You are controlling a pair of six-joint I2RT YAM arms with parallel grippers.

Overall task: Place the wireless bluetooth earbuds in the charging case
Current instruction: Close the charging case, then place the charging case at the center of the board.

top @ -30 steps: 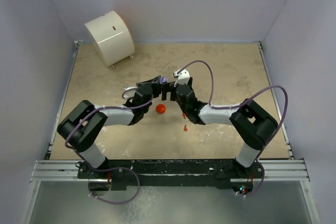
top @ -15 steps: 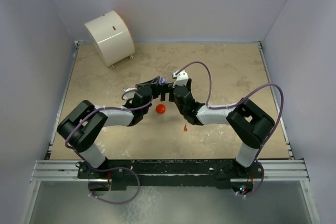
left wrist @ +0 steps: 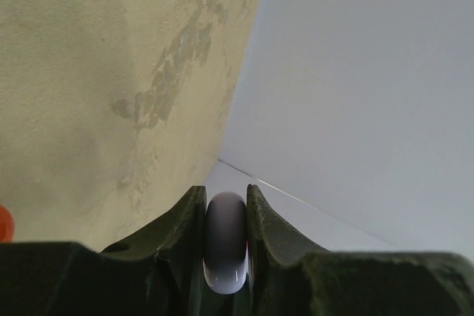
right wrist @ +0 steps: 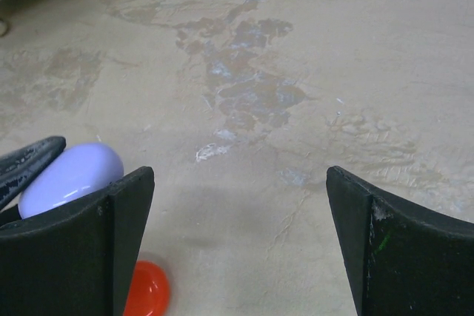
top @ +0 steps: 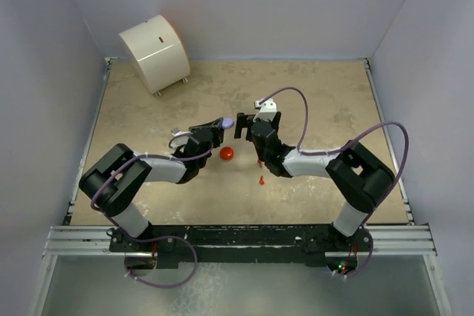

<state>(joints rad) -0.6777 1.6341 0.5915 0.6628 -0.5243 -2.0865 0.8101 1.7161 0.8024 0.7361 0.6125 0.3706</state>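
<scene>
Top external view, from the bottom of the frame upward: a tiny red-orange stemmed earbud (top: 261, 180) lies on the mottled beige tabletop (top: 318, 101) just below centre, close under the right forearm. It looks longer up-and-down the frame than across. Which end is the stem, and so which way it points, is too small for me to tell.

Up and to its left, apart from it, sits a red-orange round glossy piece (top: 227, 153), likely a matching case.

Above that, the left gripper (top: 223, 124) is clamped on a lilac glossy pebble-shaped piece (top: 228, 121), which I take for the charging case. The left wrist view shows it pinched between both fingers, long axis along them, rounded end poking past the tips.

The right gripper (top: 245, 125) stands just to its right, jaws wide apart and holding nothing. In the right wrist view the lilac piece sits beyond the left finger, outside the gap.

I judge the right arm the nearer one. The earbud lies below and slightly right of its pincer, so the reach goes down-frame.

Farthest off, at upper left, stands a white drum-shaped object (top: 154, 53).
</scene>
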